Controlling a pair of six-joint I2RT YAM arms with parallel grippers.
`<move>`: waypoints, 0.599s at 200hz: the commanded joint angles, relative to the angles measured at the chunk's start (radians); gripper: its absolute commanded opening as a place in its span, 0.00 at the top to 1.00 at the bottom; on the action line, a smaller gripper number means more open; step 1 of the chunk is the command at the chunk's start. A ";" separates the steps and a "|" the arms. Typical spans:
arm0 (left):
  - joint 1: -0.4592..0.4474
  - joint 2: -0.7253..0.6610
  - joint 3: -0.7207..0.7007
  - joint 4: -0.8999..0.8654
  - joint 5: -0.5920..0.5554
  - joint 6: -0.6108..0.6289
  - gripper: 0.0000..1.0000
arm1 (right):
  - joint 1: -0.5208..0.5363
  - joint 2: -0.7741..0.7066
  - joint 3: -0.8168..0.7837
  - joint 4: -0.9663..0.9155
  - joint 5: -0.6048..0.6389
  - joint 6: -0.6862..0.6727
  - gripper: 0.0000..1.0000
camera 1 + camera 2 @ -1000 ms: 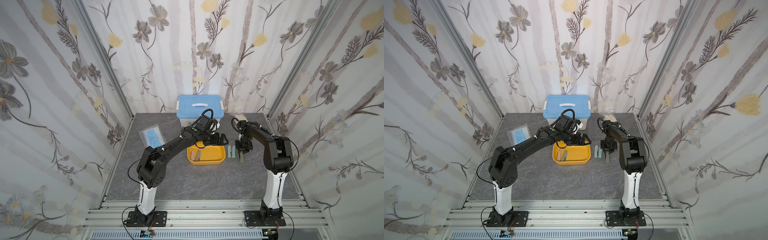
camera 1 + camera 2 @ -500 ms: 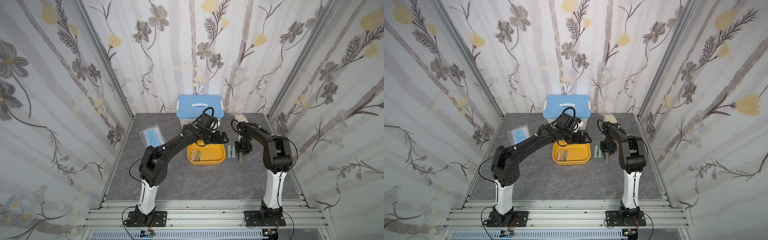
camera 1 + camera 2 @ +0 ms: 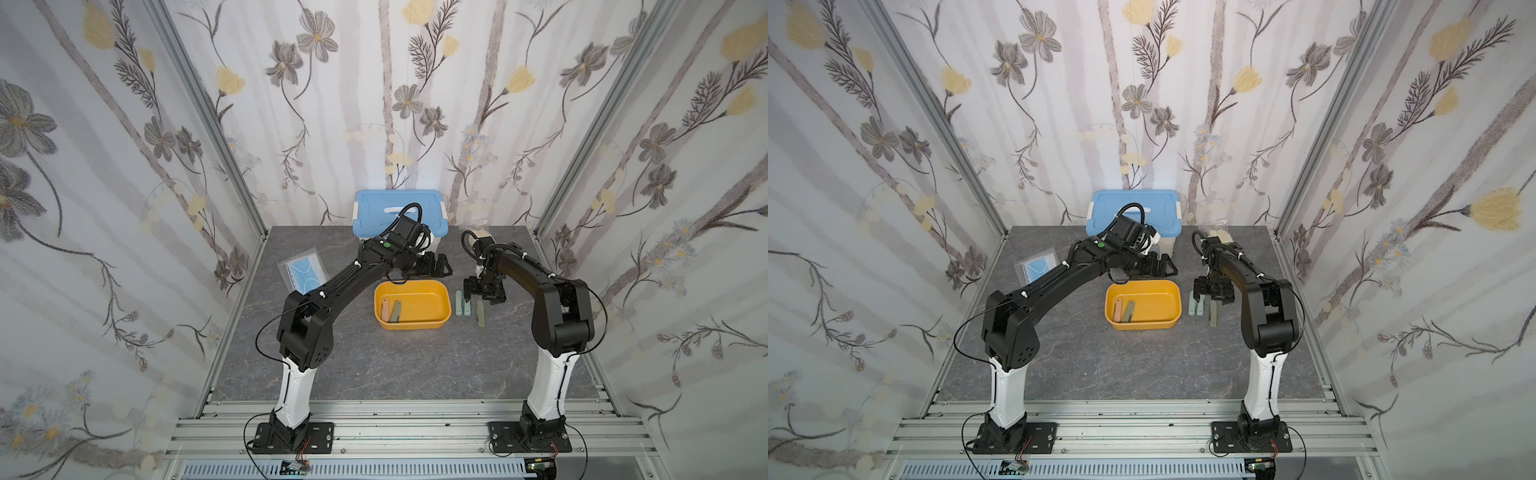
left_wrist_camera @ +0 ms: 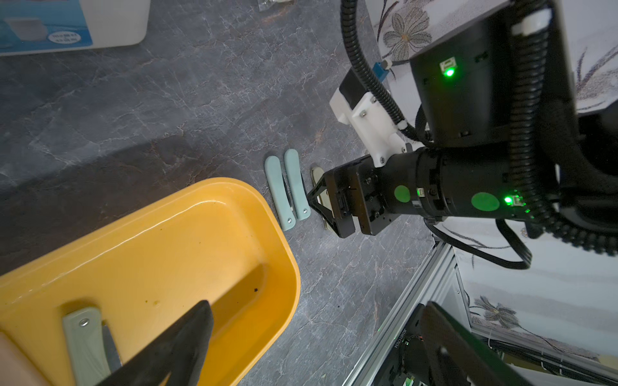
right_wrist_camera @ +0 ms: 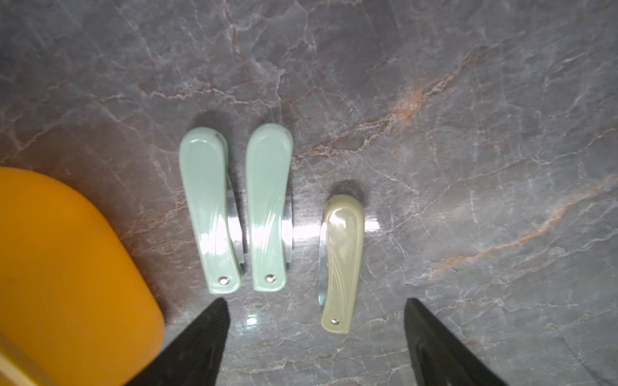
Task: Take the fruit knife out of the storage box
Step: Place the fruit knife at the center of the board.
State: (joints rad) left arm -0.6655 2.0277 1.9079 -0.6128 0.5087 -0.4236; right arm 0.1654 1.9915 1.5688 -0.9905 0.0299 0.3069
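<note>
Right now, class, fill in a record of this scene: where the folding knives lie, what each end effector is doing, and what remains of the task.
storage box: yellow, lidless
in box: peach knife, grey-green knife, both folded
on table: mint knives and beige knife, beside the box
left end effector: open, empty, at the box's far side
right end effector: open, empty, above the beige knife
remaining: two knives to take out
</note>
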 commanded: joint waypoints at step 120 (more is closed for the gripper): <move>0.114 -0.278 -0.237 0.006 -0.062 0.054 0.00 | 0.173 -0.161 0.044 -0.072 -0.046 0.098 0.00</move>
State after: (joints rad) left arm -0.5640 1.8027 1.7287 -0.6415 0.4671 -0.3767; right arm 0.2989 1.8500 1.5925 -1.0130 -0.0010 0.3660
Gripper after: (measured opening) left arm 0.997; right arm 0.999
